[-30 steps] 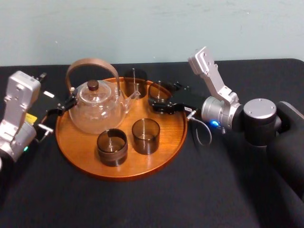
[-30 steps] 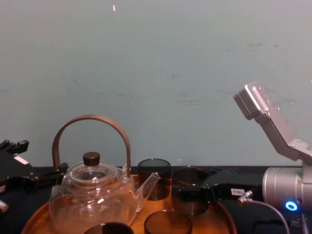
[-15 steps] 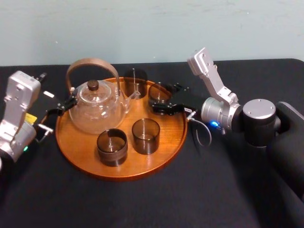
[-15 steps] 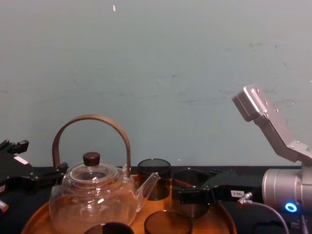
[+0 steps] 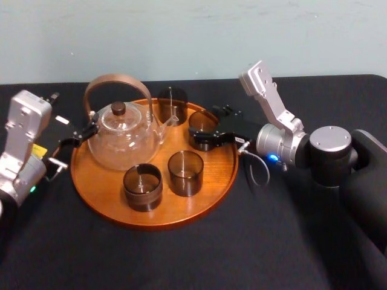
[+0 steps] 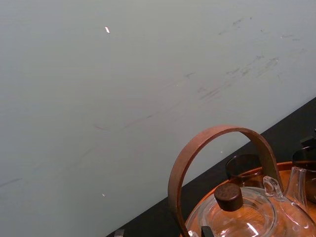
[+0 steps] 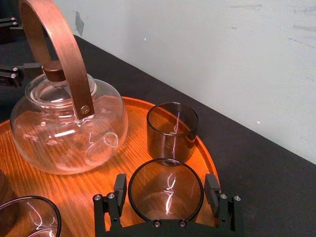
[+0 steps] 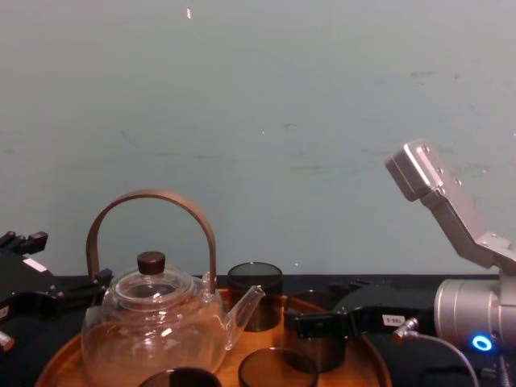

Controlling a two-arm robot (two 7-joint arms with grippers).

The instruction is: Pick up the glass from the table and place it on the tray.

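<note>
My right gripper [image 7: 166, 184] is open around the smoky cylindrical glass [image 5: 202, 128] at the far right of the round orange-brown wooden tray [image 5: 211, 193]. Drifting left could knock the neighbouring smoky glass [image 7: 172, 129]. The left gripper [image 5: 71, 140] idles at the tray's left.

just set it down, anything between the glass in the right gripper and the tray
Nothing visible. The right gripper is open around the glass on bare wood at the tray's back right; the second glass behind it and the teapot to its left stand apart. The left gripper sits at the tray's left rim.
</note>
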